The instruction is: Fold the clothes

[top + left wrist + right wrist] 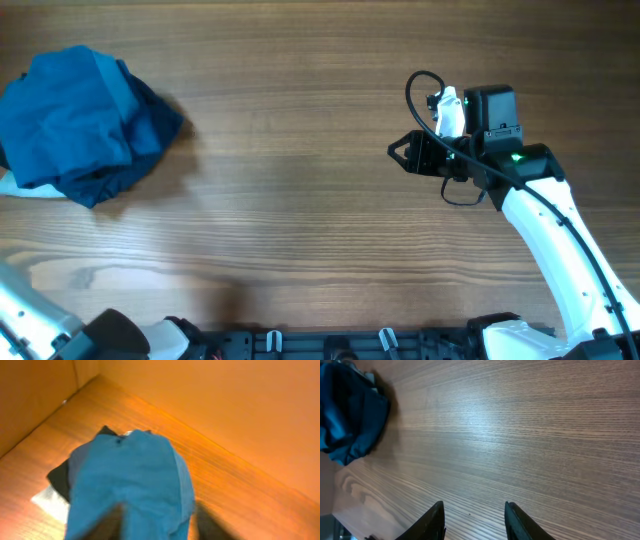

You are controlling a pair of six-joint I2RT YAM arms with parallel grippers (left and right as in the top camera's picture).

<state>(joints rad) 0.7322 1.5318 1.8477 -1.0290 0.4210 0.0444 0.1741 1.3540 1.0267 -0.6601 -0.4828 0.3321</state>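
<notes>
Right gripper (474,517) (fingers (436,521) spread, nothing held) is seen above the table (300,200), well apart from the crumpled polo shirt (80,120) at its far-left end; the left gripper (160,527), blurred, is spread high above the table.

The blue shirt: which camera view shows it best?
The overhead view: nearly the whole crumpled blue shirt shows, sharp. The left wrist view is nearer but blurred and cuts its lower part. The right wrist view catches only a part at the picture's left edge.
</notes>
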